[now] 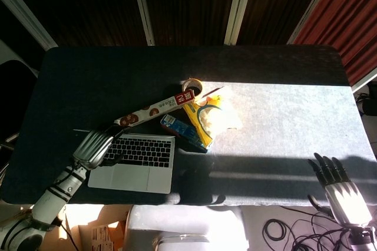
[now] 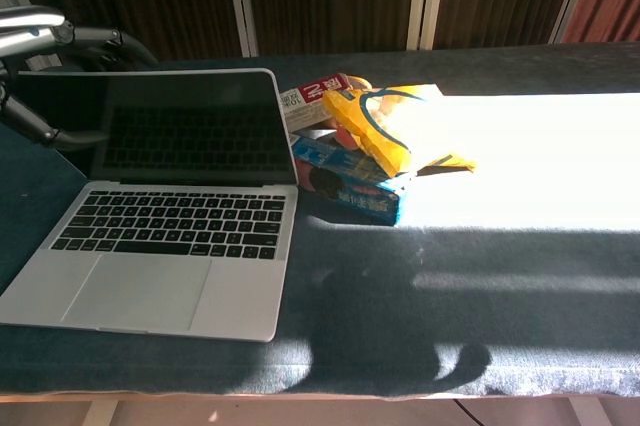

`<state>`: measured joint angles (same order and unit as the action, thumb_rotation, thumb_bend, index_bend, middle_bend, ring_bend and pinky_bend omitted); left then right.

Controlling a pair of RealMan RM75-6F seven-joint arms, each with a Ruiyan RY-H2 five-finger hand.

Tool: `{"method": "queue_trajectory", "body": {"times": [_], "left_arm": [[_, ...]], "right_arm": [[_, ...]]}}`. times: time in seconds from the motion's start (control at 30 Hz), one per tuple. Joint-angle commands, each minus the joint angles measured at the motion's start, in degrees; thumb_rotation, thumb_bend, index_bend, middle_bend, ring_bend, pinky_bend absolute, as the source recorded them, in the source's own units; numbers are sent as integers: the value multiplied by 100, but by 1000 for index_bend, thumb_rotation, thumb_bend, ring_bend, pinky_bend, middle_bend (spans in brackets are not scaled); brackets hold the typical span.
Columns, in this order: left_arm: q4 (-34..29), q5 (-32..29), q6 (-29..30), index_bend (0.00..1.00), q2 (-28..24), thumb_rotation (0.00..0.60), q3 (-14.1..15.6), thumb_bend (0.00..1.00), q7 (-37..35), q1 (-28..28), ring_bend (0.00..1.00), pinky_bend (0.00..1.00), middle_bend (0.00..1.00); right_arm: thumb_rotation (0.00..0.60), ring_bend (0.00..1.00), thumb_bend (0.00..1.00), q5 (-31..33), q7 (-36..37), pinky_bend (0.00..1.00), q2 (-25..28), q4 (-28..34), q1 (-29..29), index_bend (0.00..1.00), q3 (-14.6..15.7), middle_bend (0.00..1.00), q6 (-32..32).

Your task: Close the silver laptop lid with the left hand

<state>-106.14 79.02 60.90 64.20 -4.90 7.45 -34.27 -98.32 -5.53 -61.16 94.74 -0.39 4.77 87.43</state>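
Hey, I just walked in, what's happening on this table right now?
The left robot hand is on the top edge of the silver laptop, at its left corner, and the lid is tipped forward over the keyboard, only partly closed. The right robot hand sits idle off the table's near right edge, fingers spread, holding nothing. Beside the laptop lies a pile of snack packages, which neither hand is touching.

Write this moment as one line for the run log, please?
step: closing lid | left hand: on top edge of laptop lid, lid partway down | right hand: idle, fingers spread, off table edge | snacks: beside laptop
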Motion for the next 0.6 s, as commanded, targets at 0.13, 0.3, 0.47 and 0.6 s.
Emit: {"method": "queue_trajectory", "body": {"times": [0.13, 0.3, 0.47, 0.6], "left_arm": [[-249, 558, 193, 236, -182, 586, 508, 310, 400, 327, 225, 255, 330], [-304, 868, 116, 233, -276, 555, 915, 317, 606, 511, 209, 255, 329], [-235, 1098, -17, 188, -272, 518, 1259, 326, 618, 668, 175, 255, 301], [-39, 1118, -189, 149, -108, 513, 1386, 326, 655, 716, 135, 250, 251]], "right_arm": [[600, 0, 224, -9, -73, 0, -32, 19, -4, 0, -1, 0, -8], [600, 0, 224, -35, -99, 0, -44, 28, -13, 0, 10, 0, 1], [600, 0, 224, -77, -104, 0, -50, 18, -24, 0, 25, 0, 24], [600, 0, 224, -110, -90, 0, -45, 32, -23, 0, 40, 0, 25]]}}
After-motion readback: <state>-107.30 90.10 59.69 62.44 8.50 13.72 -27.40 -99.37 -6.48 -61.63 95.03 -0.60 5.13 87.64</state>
